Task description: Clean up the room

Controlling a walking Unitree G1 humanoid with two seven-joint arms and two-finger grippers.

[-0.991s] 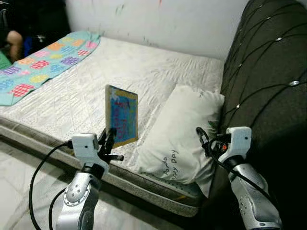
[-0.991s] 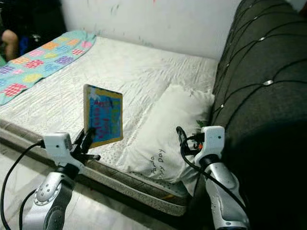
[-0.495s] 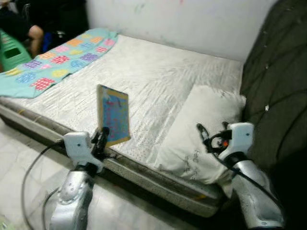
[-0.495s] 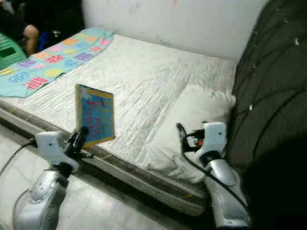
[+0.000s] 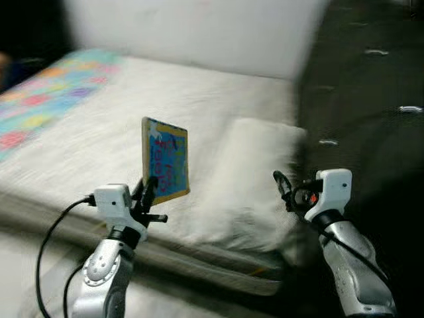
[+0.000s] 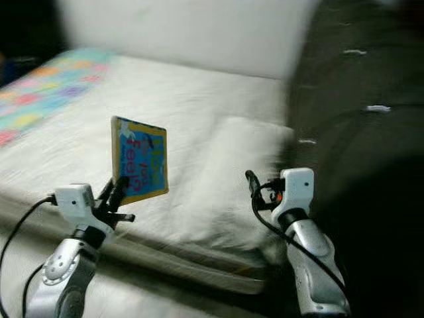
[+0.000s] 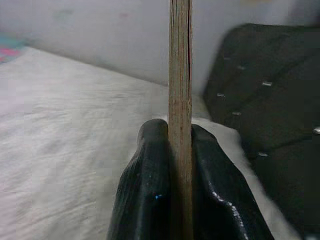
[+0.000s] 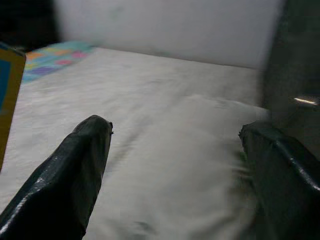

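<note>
Fingers of my left gripper [image 5: 151, 192] squeeze the bottom edge of a book [image 5: 165, 159], so it stands up straight over the near side of the bed [image 5: 86, 139]. I think I hold it high like this so I can carry it off and put it away. My right gripper [image 6: 253, 189] is open and holds nothing, waiting in front of the pillow [image 5: 255, 179]. A blanket [image 5: 40, 106] lies at the far end. The room behind looks blurry.
</note>
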